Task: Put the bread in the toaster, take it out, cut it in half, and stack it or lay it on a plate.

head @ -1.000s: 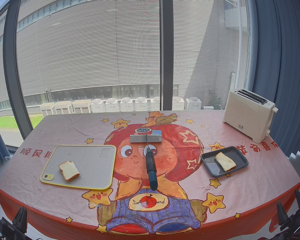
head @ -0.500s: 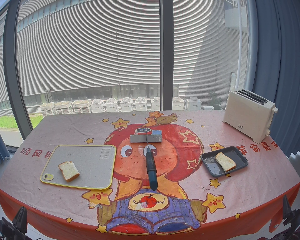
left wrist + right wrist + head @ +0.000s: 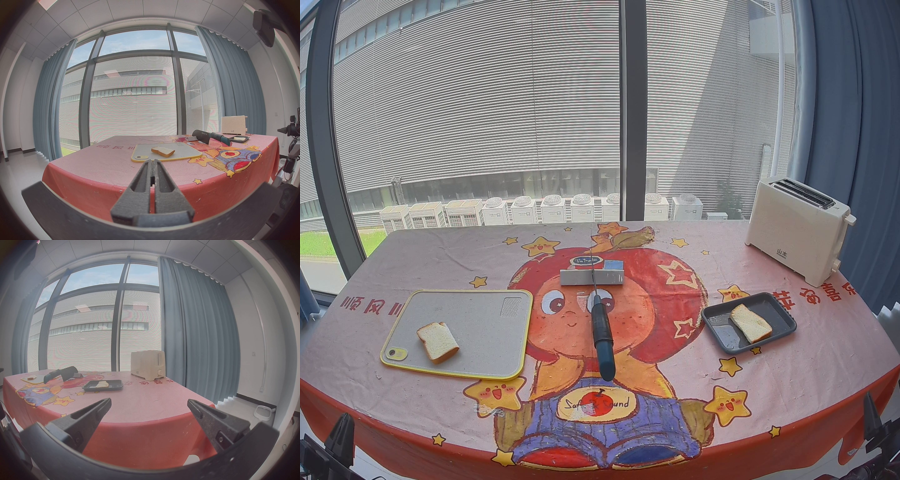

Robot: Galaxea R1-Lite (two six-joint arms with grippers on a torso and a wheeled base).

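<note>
Bright daylight enters through the window [image 3: 475, 112] at 12 o'clock. Tablecloth [image 3: 819, 381] is evenly lit, shadows faint. Pale glare patch inside the plate [image 3: 773, 309]. Strong fisheye bending at edges; wrist views show dark corners, moiré on the facade [image 3: 134, 103].

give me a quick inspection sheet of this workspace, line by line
surface: round table under a pink cartoon-print cloth, lying flat
job's things: cream two-slot toaster far right, no bread sticking out; pale bread half on the grey yellow-rimmed cutting board, left; second bread half in the dark grey rectangular plate, right; teal-handled knife centre, blade in a small grey holder
clutter: nothing seen
grippers: left claw shut, right claw open, both empty, short of the table's near edge
cables: nothing seen
surroundings: tall window behind the table, blue-grey curtain at right
</note>
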